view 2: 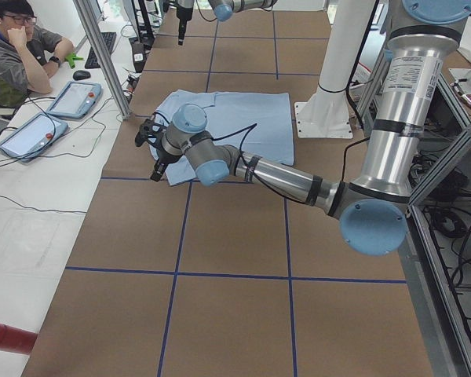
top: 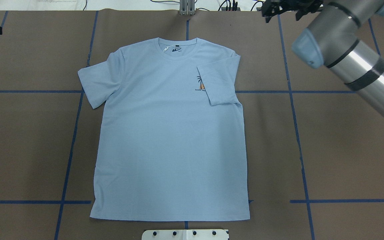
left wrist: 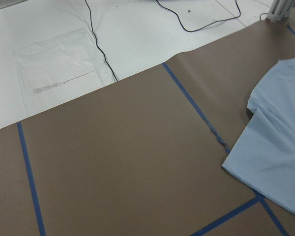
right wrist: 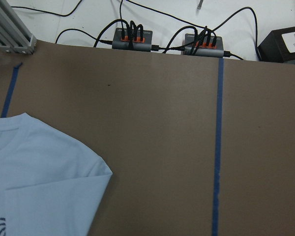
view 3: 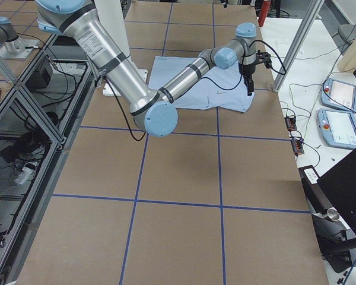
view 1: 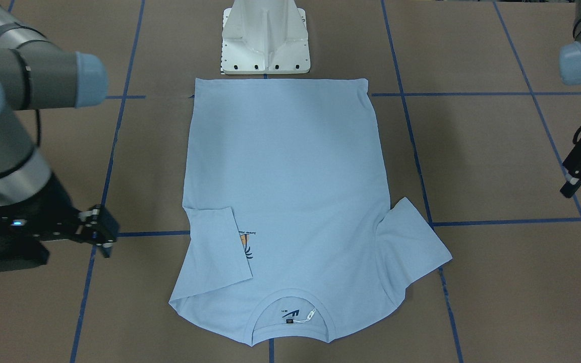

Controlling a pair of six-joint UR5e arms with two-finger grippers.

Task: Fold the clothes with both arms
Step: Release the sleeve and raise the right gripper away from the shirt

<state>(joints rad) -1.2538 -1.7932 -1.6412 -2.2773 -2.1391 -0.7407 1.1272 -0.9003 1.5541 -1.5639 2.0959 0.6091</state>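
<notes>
since the light blue t-shirt (top: 168, 133) is thin, limp cloth, it will likely sag and crease unless lifted at two spread points; the outspread left sleeve (top: 93, 83) and the hem corners look the best holds. it lies flat, print up, mid-counter (top: 345, 150), with its right sleeve (top: 217, 83) folded over the chest. the left fingers (view 1: 570, 185) hang apart and empty, well off to its side; the right fingers (view 1: 100, 227) are apart too.
</notes>
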